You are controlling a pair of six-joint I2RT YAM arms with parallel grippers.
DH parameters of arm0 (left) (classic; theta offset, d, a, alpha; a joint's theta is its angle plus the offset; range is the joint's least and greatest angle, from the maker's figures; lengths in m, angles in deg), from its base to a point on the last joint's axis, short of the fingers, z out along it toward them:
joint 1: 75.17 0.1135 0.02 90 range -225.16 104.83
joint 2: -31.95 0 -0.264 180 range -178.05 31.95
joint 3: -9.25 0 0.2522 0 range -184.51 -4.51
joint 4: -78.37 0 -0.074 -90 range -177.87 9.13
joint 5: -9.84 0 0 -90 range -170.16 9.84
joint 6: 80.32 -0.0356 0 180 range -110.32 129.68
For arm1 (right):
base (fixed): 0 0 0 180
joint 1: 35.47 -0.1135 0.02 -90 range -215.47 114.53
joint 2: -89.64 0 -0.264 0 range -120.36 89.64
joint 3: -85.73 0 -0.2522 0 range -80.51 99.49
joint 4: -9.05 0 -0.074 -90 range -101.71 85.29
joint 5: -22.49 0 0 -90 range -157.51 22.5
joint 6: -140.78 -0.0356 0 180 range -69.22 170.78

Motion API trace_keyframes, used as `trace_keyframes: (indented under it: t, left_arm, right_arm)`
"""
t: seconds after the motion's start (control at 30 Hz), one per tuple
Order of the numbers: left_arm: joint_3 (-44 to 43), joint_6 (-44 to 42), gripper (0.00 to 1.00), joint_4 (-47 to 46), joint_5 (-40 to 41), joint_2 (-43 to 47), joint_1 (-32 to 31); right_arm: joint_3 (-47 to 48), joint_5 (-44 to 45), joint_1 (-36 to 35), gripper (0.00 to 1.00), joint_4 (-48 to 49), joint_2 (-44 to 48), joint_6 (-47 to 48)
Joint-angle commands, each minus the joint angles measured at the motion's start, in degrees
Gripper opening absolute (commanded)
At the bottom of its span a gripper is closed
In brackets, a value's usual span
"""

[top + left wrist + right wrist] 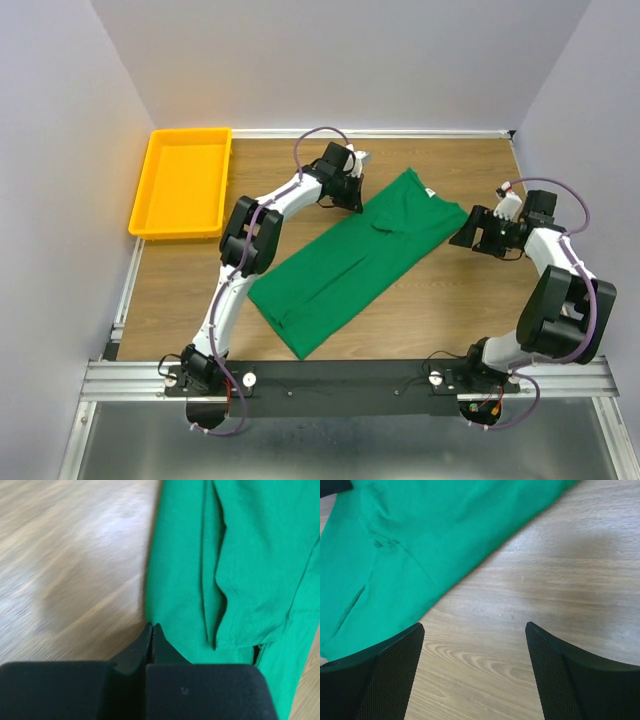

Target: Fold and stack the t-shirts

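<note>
The table [450,300] is flat brown wood with long stripes in the grain. There is one t-shirt [350,265] on it. It is plain green, soft and thin. It lies in the middle of the table as a long slanted strip, with the sides folded in. The neck end points to the far right, and there is a tiny pale label [430,193] there. The bottom hem points to the near left. From close up, the cloth [250,555] has a loose folded flap with a stitched edge and a few soft wrinkles.

There is one yellow tray [185,185] in the far left corner. It is smooth plastic, a rectangle with low walls, and it sits well apart from the shirt.

There are two robot arms, white and black, and each has a thin purple cable [320,135] looping off it.

The left gripper [350,195] is at the far left edge of the shirt. Its two black fingers are pressed tight together into one point [152,626]. The point touches the edge of the green cloth. I cannot tell if any cloth is caught between them.

The right gripper [475,235] is just beside the shirt's right edge, over bare wood [545,580]. Its two fingers are spread wide [474,626] and hold nothing. Their pads [385,680] are black and covered in tiny dots, like a net. The green shirt [420,530] fills the corner just past them.
</note>
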Motion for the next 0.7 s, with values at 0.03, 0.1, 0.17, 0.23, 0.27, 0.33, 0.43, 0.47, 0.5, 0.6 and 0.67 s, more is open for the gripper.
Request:
trace_keyframes:
  t: [0.03, 0.1, 0.17, 0.23, 0.27, 0.33, 0.43, 0.47, 0.5, 0.6, 0.67]
  left_arm:
    - [5.16, 8.41, 0.0, 0.58, 10.44, 5.82, 6.45]
    - [11.57, 11.66, 0.0, -1.61, 12.55, 8.55, 9.7]
    - [15.79, 13.77, 0.0, -4.34, 14.4, 12.33, 11.29]
    - [20.98, 15.01, 0.0, -5.57, 15.2, 15.14, 13.57]
    - [22.48, 15.36, 0.0, -6.71, 14.85, 16.02, 14.19]
    - [26.61, 15.89, 0.13, -8.64, 13.53, 17.87, 15.25]
    - [30.92, 15.19, 0.62, -14.16, 12.91, 26.01, 15.34]
    - [32.15, 15.01, 0.64, -15.67, 13.09, 28.49, 15.43]
    - [34.16, 14.66, 0.64, -17.08, 13.61, 31.21, 15.6]
    - [35.67, 11.77, 0.68, -18.32, 19.49, 41.76, 15.78]
    - [36.81, 9.58, 0.71, -18.23, 22.48, 49.58, 16.21]
  right_arm:
    - [2.58, -4.04, 0.21, 0.87, 0.73, -6.01, -1.38]
    - [4.16, -4.48, -0.14, 0.86, 0.73, -7.6, -1.55]
    - [6.0, -4.31, -1.28, 0.86, 0.82, -9.53, -1.29]
    - [7.5, -3.87, -2.6, 0.86, 0.9, -10.68, -0.94]
    - [8.2, -3.61, -4.6, 0.86, 0.9, -12.26, -0.76]
    - [10.75, -2.9, -7.25, 0.86, 0.82, -14.02, -0.85]
    - [15.65, -3.25, -14.96, 0.86, 1.08, -18.5, -2.16]
    - [17.16, -3.95, -16.47, 0.86, 1.25, -19.9, -4.08]
    - [18.74, -5.09, -18.06, 0.86, 1.6, -21.66, -6.19]
    - [27.17, -5.1, -24.65, 0.86, 3.27, -28.95, -14.27]
    - [33.3, -2.39, -29.03, 0.86, 4.33, -35.1, -19.89]
